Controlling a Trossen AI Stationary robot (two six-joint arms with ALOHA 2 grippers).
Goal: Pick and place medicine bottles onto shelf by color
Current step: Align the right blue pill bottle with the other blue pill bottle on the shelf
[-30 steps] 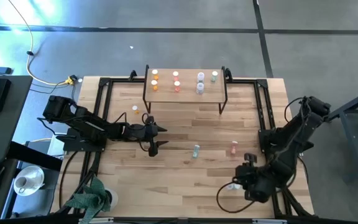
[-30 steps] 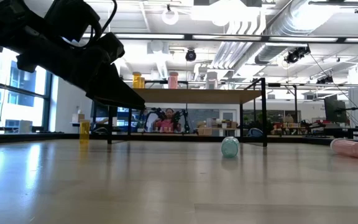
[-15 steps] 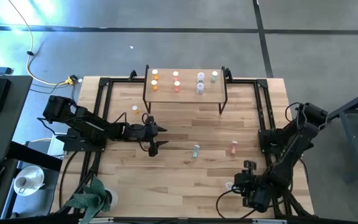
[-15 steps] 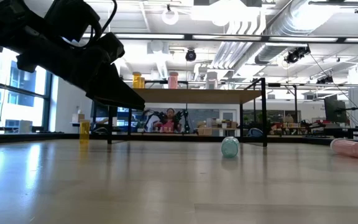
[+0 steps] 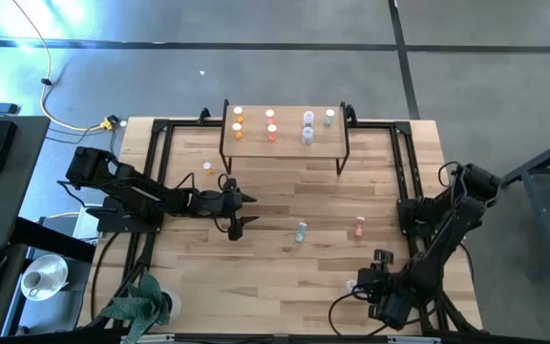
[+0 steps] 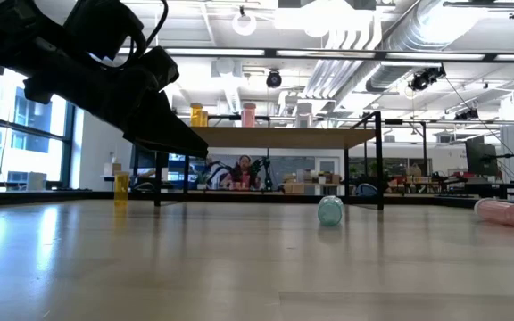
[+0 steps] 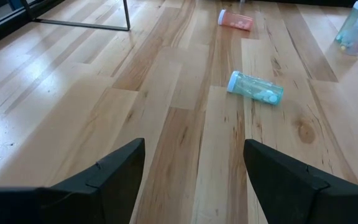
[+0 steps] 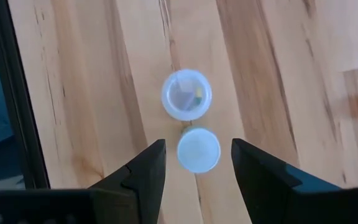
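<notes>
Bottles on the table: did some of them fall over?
Yes. A teal bottle and a pink bottle lie on their sides mid-table, off the shelf. An orange bottle stands alone by the shelf's leg. The left hand is open and empty, facing them.

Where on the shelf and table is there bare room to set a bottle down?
The shelf's front strip is bare; bottles crowd its back. Table is free between the teal bottle and near edge. Crowded by the right gripper, over two bottles.
</notes>
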